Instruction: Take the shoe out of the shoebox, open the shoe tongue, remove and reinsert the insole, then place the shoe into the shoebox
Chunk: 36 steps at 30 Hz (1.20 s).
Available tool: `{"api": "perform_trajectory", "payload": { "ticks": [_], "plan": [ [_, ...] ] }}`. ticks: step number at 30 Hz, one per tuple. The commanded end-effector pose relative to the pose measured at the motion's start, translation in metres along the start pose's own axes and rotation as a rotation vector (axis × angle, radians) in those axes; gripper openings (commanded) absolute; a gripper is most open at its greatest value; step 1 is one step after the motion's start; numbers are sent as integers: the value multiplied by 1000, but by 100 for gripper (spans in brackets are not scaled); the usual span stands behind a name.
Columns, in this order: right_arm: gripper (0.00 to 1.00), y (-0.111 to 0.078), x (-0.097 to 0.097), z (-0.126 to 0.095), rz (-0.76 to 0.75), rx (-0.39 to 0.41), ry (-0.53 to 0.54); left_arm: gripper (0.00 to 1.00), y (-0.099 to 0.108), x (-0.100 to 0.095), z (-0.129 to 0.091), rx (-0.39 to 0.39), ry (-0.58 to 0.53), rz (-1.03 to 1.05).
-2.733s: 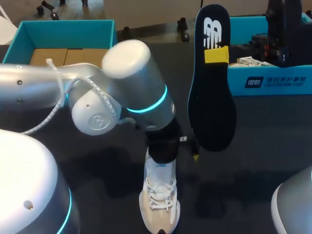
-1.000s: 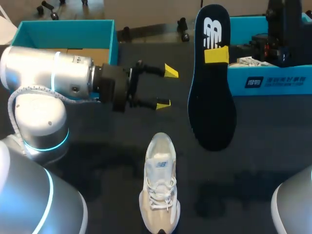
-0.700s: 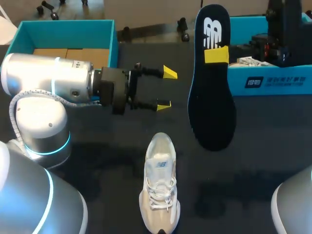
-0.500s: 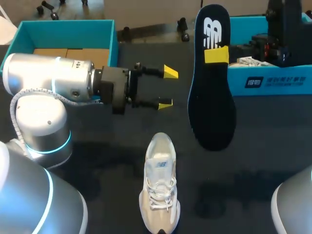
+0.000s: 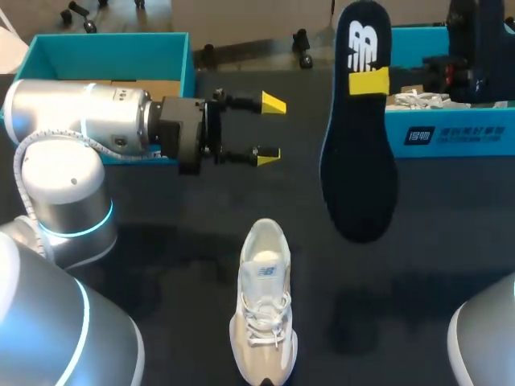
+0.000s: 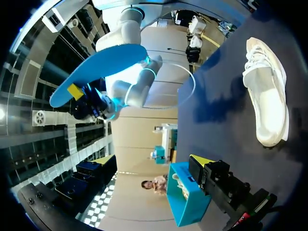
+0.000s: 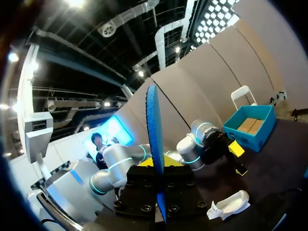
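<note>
The dark desk (image 5: 451, 241) carries everything. The left arm (image 5: 80, 121) lies level across it in front of the left shoebox (image 5: 109, 44), its jaws apart and holding nothing, pointing toward the middle. The right shoebox (image 5: 451, 133) stands at the far right edge, and the right arm (image 5: 481, 40) is over it. The right jaws are clamped on the insole (image 5: 360, 177) near its heel end, so that it hangs upright in the air, toe end down and well clear of the desk. The shoe (image 5: 264, 305) stands upright on the desk near the front, apart from both boxes and both arms. The insole looks ready to go back in, and the risk lies there: held only at one end, the long, soft piece could bend or swing and catch on the collar or tongue. Nothing steadies the light shoe, so a push could tip it or slide it away.
</note>
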State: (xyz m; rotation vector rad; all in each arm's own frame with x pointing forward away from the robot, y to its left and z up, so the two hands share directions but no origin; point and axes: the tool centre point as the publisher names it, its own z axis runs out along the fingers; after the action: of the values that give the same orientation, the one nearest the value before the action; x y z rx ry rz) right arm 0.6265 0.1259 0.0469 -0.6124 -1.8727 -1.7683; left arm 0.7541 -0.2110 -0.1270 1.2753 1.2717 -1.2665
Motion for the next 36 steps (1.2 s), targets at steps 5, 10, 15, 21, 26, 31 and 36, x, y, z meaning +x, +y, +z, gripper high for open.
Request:
{"api": "perform_trajectory", "payload": {
  "ticks": [5,10,15,21,26,31,36],
  "plan": [
    [0,24,-68,-17,136,45,53,100,1,0,1,0,0,1],
    [0,27,-98,-31,198,20,59,100,1,0,1,0,0,1],
    [0,28,-118,-43,272,-6,23,100,1,0,1,0,0,1],
    [0,28,-118,-43,272,-6,23,100,1,0,1,0,0,1],
    [0,28,-118,-43,272,-6,23,100,1,0,1,0,0,1],
    [0,29,-125,-45,297,-6,9,100,1,0,1,0,0,1],
    [0,29,-164,-53,474,-51,5,100,1,0,1,0,0,1]
  ]
}}
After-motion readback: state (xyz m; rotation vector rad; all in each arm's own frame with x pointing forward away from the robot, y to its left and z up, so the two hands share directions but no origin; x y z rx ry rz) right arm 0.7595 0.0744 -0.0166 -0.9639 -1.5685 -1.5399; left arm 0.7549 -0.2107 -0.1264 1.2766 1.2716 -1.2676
